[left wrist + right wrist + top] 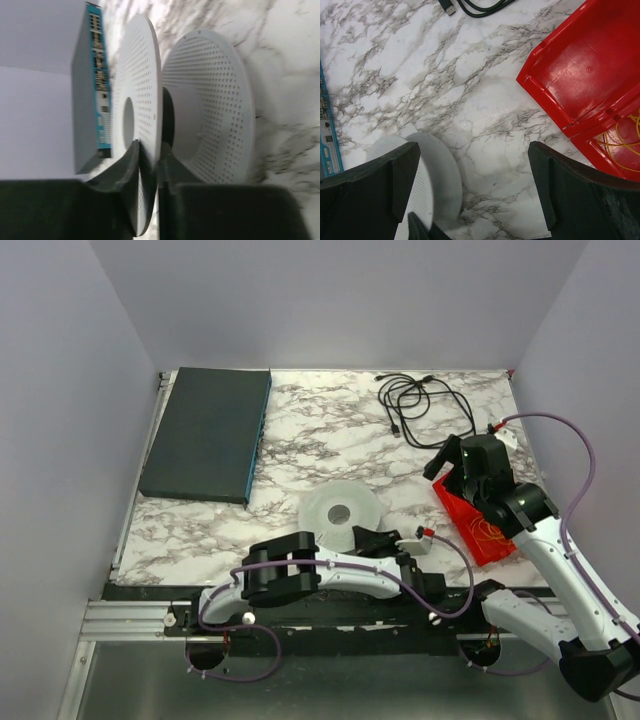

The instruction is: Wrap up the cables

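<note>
Thin yellow loops (490, 532) lie in the near end of a red bin (462, 508); they also show at the right edge of the right wrist view (625, 145). A white perforated spool (340, 510) lies on the marble table. My left gripper (374, 537) is shut on the rim of the spool's upper flange (142, 90), with that flange between its fingers (131, 165). My right gripper (455, 472) is open and empty, hovering above bare table (475, 185) between the spool (440, 175) and the red bin (580, 75).
The cables, black cords with plugs (415, 400), lie coiled at the back right, one end showing in the right wrist view (480, 6). A dark flat box with a blue port face (205, 435) lies at the back left and shows in the left wrist view (92, 90). Walls enclose three sides.
</note>
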Robot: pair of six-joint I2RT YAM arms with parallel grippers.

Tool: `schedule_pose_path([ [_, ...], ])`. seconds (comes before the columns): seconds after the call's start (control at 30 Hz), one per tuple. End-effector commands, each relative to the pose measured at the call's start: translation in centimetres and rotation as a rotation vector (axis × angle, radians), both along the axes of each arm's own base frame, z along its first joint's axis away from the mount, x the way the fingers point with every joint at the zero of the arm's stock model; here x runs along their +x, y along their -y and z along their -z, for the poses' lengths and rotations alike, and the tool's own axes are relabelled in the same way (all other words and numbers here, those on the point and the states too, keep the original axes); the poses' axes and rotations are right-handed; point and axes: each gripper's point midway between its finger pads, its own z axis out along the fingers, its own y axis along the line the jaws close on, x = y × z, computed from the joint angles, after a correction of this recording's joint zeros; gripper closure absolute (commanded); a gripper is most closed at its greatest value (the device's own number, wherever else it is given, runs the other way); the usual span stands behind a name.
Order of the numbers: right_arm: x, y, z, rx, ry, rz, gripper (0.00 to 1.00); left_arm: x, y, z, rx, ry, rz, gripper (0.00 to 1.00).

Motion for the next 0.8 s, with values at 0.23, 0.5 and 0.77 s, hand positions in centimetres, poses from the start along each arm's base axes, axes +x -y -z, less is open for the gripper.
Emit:
schedule_pose_path([
  [0.23, 0.2, 0.1, -3.2, 0.007, 0.062, -0.006, 0.0, 2.1, -3.6, -11.6, -0.42, -0.083, -0.152, 1.0],
  [0.5, 1.3, -0.4, -4.6, 0.012, 0.09, -0.016, 0.0, 4.4, -5.9, -16.5, -0.817, -0.279, -0.198, 1.0],
  [0.77, 1.8, -0.1, -3.5, -0.018, 0.071, -0.002, 0.0, 6.7, -7.2, -14.0, -0.955, -0.345, -0.282, 1.0],
])
